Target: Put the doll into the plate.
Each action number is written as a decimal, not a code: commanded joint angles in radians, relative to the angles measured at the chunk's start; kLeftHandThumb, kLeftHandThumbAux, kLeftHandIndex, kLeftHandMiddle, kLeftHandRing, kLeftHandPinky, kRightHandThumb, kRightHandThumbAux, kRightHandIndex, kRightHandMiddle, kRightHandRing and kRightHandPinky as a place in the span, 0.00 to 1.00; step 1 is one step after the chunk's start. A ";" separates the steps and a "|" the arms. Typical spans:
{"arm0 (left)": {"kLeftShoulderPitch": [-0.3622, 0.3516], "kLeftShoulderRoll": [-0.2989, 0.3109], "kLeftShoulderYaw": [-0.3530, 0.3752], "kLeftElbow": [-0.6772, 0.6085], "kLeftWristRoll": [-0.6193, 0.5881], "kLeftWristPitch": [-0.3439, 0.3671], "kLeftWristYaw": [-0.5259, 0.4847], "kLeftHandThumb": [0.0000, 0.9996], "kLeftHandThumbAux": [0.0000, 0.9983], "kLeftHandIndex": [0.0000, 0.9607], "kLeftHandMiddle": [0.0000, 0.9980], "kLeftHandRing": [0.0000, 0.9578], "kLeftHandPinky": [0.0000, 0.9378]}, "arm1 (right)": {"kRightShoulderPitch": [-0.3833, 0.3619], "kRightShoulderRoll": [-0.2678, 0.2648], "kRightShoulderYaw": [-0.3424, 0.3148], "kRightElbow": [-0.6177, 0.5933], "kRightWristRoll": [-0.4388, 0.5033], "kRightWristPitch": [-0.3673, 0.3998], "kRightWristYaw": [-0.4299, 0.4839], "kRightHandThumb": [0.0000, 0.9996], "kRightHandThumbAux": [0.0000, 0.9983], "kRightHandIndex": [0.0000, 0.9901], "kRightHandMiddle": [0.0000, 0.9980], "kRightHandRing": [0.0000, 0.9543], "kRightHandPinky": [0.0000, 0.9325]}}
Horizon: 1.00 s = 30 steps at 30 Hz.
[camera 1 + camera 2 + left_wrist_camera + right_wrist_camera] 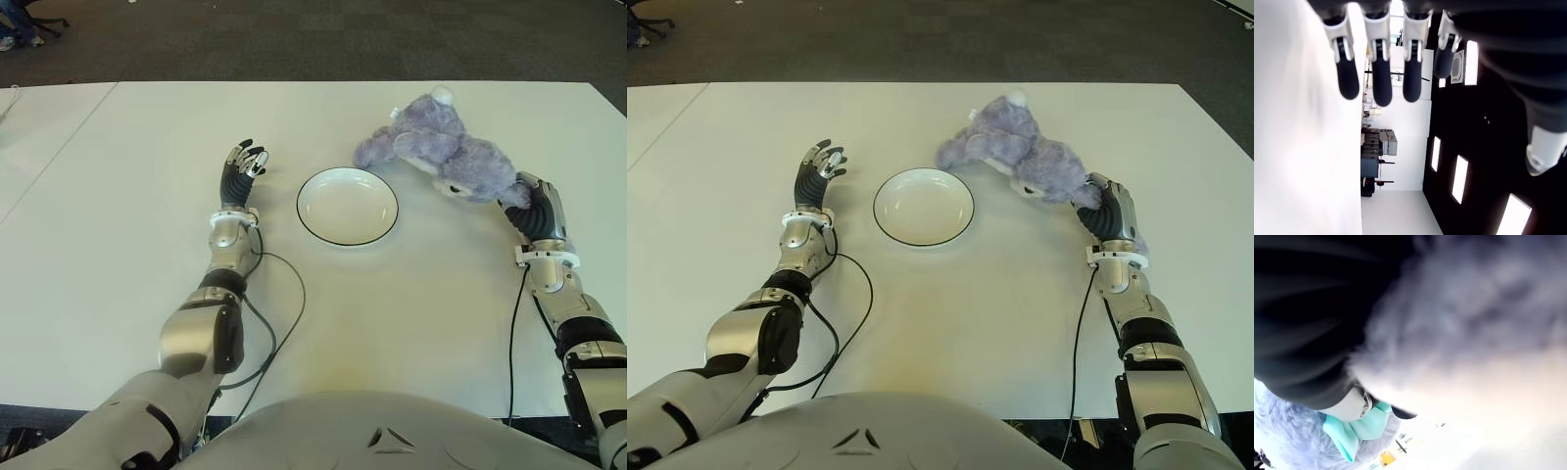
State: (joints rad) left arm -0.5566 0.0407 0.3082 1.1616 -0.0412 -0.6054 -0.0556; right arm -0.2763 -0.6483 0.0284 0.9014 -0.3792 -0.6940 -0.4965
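The right hand [534,208] is pressed into the doll's [441,152] near end, fingers apparently closed on its fur. The doll stretches away toward the plate [348,207]. The left hand [243,166] shows beside the plate, fingers spread, empty.

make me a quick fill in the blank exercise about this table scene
1. The plate holds ____.
2. The doll lies on the plate's ____ side.
3. The ____ hand is against the doll.
4. The left hand shows beside the plate with fingers ____.

Missing words: nothing; right; right; open
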 commanded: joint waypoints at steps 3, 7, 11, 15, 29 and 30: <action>0.217 -0.070 0.018 0.163 -0.020 0.074 0.021 0.00 0.55 0.21 0.28 0.32 0.34 | 0.003 0.018 -0.030 0.023 0.021 -0.027 -0.012 0.69 0.72 0.44 0.84 0.88 0.89; 0.216 -0.070 0.019 0.163 -0.020 0.072 0.021 0.00 0.55 0.21 0.28 0.32 0.32 | -0.001 0.020 -0.033 0.028 0.019 -0.024 -0.015 0.69 0.72 0.44 0.84 0.88 0.89; 0.216 -0.072 0.023 0.163 -0.025 0.069 0.014 0.00 0.56 0.21 0.27 0.31 0.32 | -0.002 0.021 -0.036 0.031 0.025 -0.039 -0.011 0.69 0.72 0.44 0.85 0.88 0.90; 0.215 -0.071 0.022 0.164 -0.024 0.073 0.013 0.00 0.56 0.20 0.27 0.31 0.33 | -0.002 0.023 -0.041 0.030 0.039 -0.055 0.002 0.69 0.72 0.44 0.85 0.89 0.89; 0.214 -0.066 0.018 0.165 -0.019 0.077 0.013 0.00 0.55 0.21 0.28 0.32 0.32 | 0.045 0.062 -0.096 -0.170 0.120 -0.103 0.044 0.69 0.72 0.44 0.86 0.89 0.90; 0.214 -0.066 0.017 0.165 -0.018 0.078 0.014 0.00 0.55 0.21 0.28 0.32 0.32 | 0.051 0.067 -0.102 -0.208 0.130 -0.096 0.052 0.69 0.72 0.44 0.86 0.89 0.90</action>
State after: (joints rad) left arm -0.5566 0.0407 0.3086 1.1622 -0.0412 -0.6056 -0.0556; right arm -0.2535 -0.6260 -0.0432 0.8299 -0.3097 -0.7669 -0.4727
